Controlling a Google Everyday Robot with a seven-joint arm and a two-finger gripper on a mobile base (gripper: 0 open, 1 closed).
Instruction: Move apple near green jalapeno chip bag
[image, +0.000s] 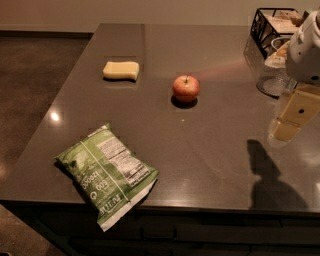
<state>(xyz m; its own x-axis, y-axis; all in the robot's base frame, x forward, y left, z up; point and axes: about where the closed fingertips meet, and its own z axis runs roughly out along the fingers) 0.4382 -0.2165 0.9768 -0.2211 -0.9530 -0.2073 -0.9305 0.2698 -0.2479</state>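
Note:
The apple (186, 88), small, round and red-orange with a short stem, stands on the dark grey countertop (215, 150) near its middle. The green jalapeno chip bag (107, 174), crinkled with a white nutrition panel facing up, lies at the front left, its lower end hanging over the counter's front edge. My gripper (292, 120) hangs above the counter at the right edge of the view, well to the right of the apple and a little nearer the front, far from the bag. It holds nothing that I can see.
A pale yellow sponge (121, 70) lies to the left of and behind the apple. A black wire basket (274, 25) with items and a clear glass container (272, 75) stand at the back right. The floor drops away left of the counter.

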